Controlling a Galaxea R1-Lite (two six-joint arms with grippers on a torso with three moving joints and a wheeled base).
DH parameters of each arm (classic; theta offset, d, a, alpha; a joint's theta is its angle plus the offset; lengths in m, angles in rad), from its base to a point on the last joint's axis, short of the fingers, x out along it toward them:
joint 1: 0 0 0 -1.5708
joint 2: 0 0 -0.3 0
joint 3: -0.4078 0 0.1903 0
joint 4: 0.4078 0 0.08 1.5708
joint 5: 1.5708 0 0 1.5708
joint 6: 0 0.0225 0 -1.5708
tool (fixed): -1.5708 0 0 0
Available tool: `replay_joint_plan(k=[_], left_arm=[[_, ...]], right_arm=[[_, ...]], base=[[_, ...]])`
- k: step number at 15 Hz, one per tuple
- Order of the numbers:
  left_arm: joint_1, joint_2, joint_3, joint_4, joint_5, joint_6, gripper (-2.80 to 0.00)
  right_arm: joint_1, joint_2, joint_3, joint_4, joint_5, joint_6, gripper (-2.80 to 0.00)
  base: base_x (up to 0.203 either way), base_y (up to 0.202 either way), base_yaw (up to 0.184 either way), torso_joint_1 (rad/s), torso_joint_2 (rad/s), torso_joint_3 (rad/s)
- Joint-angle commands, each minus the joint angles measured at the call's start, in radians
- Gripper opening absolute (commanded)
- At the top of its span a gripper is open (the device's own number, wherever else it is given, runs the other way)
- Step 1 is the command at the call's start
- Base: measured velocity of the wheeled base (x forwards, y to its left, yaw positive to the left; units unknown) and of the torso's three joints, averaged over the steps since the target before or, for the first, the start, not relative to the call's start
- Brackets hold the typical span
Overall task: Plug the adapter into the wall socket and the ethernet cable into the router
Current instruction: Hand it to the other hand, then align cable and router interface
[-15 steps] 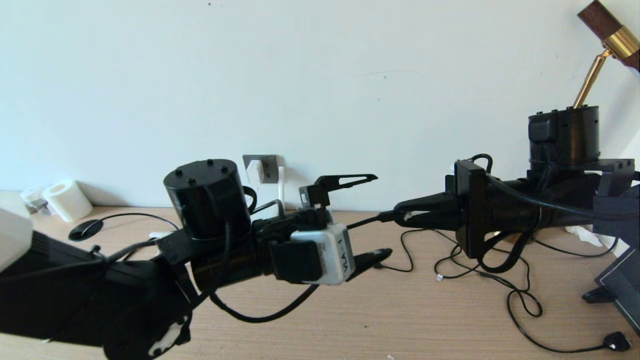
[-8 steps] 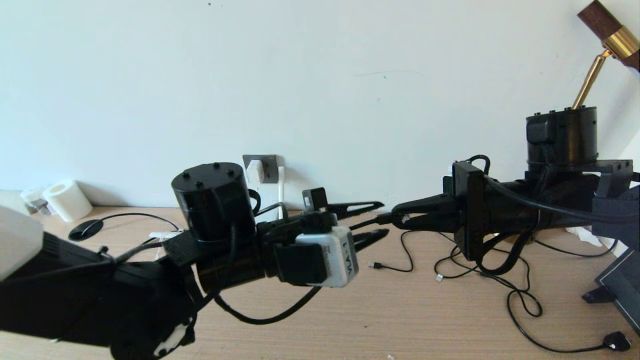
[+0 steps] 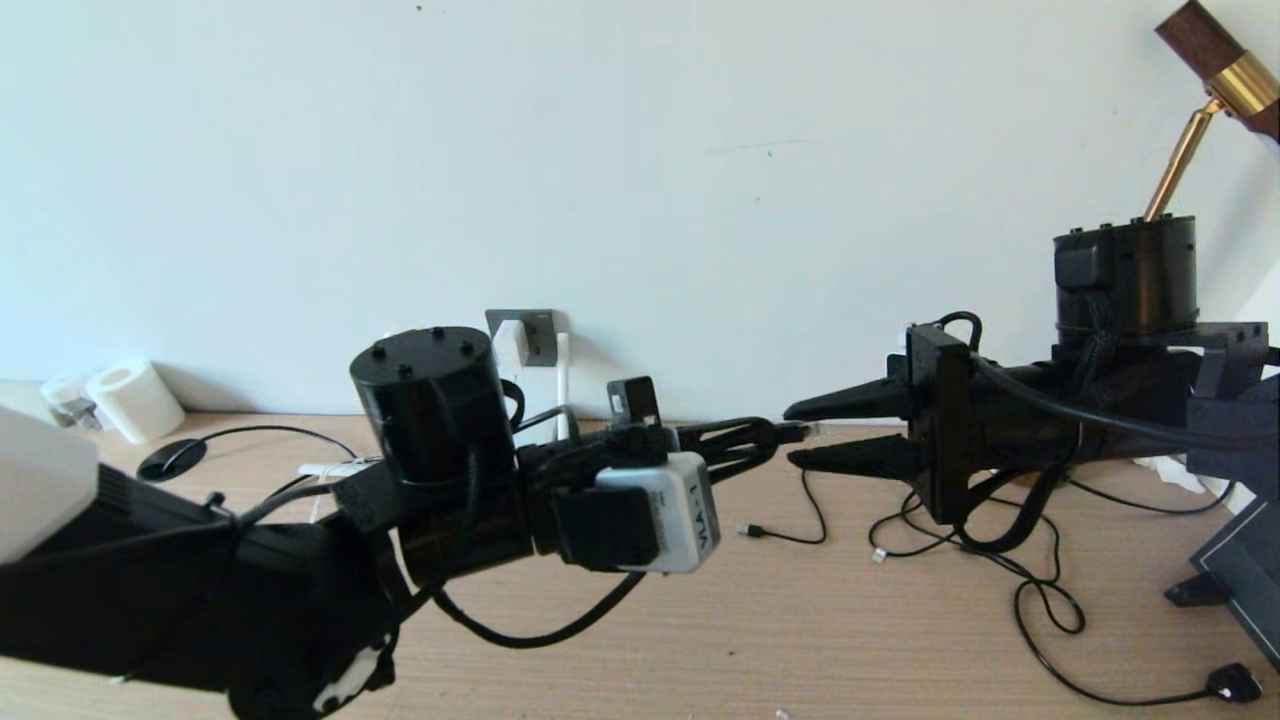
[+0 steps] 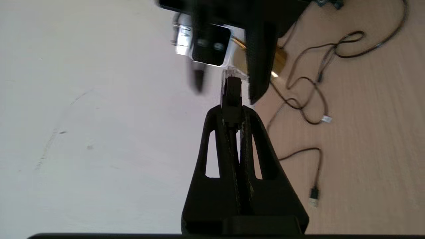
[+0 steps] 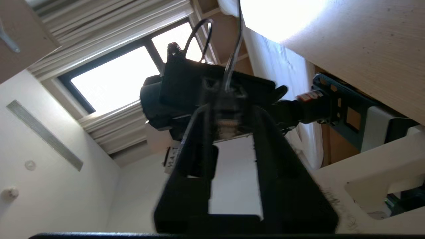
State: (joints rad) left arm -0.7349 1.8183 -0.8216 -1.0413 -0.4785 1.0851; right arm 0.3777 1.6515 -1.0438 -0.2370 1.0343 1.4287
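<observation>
My left gripper (image 3: pixel 775 436) is shut on the ethernet cable (image 3: pixel 800 431) just behind its tip, in mid-air above the desk. In the left wrist view the left gripper (image 4: pixel 231 111) pinches the cable's black boot (image 4: pixel 232 94), and the clear clip connector (image 4: pixel 233 71) sticks out past the fingertips. My right gripper (image 3: pixel 797 435) faces it, open, with its fingers on either side of the connector (image 5: pixel 227 123). The white adapter (image 3: pixel 510 341) sits in the dark grey wall socket (image 3: pixel 538 333). No router shows for certain; my left arm hides the desk below the socket.
Thin black cords (image 3: pixel 1010 570) loop over the wooden desk (image 3: pixel 800 630) at the right, ending in a black plug (image 3: pixel 1232 683) and a small connector (image 3: pixel 748 530). A paper roll (image 3: pixel 132 400) lies far left. A brass lamp arm (image 3: pixel 1185 150) rises at the right.
The left gripper closed and took hold of the ethernet cable. The right gripper, which was shut on the cable, has opened and let it go.
</observation>
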Motion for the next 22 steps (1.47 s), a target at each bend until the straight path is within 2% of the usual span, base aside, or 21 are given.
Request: replay_joint_plan(k=[1,4,5,6,7,9,10,12,13,14,15,17,19,20,21,22], left_arm=[[0.0,-0.004,0.001,-0.006,-0.003,0.005,-2.8],[0.013,-0.043,0.033,-0.006,-0.003,-0.028,-2.8],[0.02,-0.064,0.05,-0.006,0.002,-0.069,-2.8],[0.027,-0.086,0.073,-0.006,0.025,-0.135,-2.8],[0.033,-0.116,0.104,-0.007,0.067,-0.234,-2.8],[0.034,-0.191,0.161,-0.009,0.158,-0.498,-2.8],[0.032,-0.237,0.184,-0.004,0.232,-0.678,-2.8],[0.033,-0.303,0.198,0.04,0.372,-0.973,-2.8],[0.04,-0.338,0.2,0.117,0.426,-1.129,-2.8],[0.06,-0.372,0.204,0.254,0.462,-1.242,-2.8],[0.099,-0.395,0.214,0.374,0.487,-1.332,-2.8],[0.205,-0.39,0.235,0.445,0.525,-1.391,-2.8],[0.266,-0.322,0.252,0.456,0.612,-1.402,-2.8],[0.276,-0.28,0.257,0.454,0.667,-1.405,-2.8],[0.283,-0.253,0.271,0.448,0.715,-1.41,-2.8],[0.285,-0.248,0.299,0.443,0.714,-1.412,-2.8]], right_arm=[[-0.002,-0.007,0.001,-0.001,0.004,0.006,0.0],[-0.005,-0.029,0.018,-0.007,-0.021,-0.017,0.0],[-0.009,-0.056,0.035,-0.018,-0.057,-0.045,0.0],[-0.01,-0.095,0.059,-0.032,-0.131,-0.076,0.0],[-0.01,-0.146,0.094,-0.049,-0.245,-0.127,0.0],[-0.004,-0.25,0.174,-0.058,-0.465,-0.324,0.0],[0.012,-0.313,0.236,-0.056,-0.61,-0.454,0.0],[0.064,-0.407,0.355,-0.052,-0.923,-0.68,0.0],[0.087,-0.457,0.429,-0.053,-1.091,-0.85,0.0],[0.1,-0.521,0.507,-0.055,-1.214,-0.984,0.0],[0.108,-0.593,0.562,-0.056,-1.28,-1.073,0.0],[0.116,-0.749,0.657,-0.047,-1.343,-1.19,0.0],[0.113,-0.907,0.733,0.03,-1.402,-1.244,0.0],[0.085,-0.977,0.753,0.111,-1.441,-1.257,0.0],[0.017,-1.021,0.764,0.17,-1.46,-1.264,0.0],[-0.076,-1.058,0.775,0.213,-1.471,-1.271,0.0]], base=[[0.0,0.0,0.0,0.0,0.0,0.0],[0.0,0.0,0.0,0.0,0.0,0.0],[0.0,0.0,0.0,0.0,0.0,0.0],[0.0,0.0,0.0,0.0,0.0,0.0],[0.0,0.0,0.0,0.0,0.0,0.0],[0.0,0.0,0.0,0.0,0.0,0.0],[0.0,0.0,0.0,0.0,0.0,0.0],[0.0,0.0,0.0,0.0,0.0,0.0],[0.0,0.0,0.0,0.0,0.0,0.0],[0.0,0.0,0.0,0.0,0.0,0.0],[0.0,0.0,0.0,0.0,0.0,0.0],[0.0,0.0,0.0,0.0,0.0,0.0],[0.0,0.0,0.0,0.0,0.0,0.0],[0.0,0.0,0.0,0.0,0.0,0.0],[0.0,0.0,0.0,0.0,0.0,0.0],[0.0,0.0,0.0,0.0,0.0,0.0]])
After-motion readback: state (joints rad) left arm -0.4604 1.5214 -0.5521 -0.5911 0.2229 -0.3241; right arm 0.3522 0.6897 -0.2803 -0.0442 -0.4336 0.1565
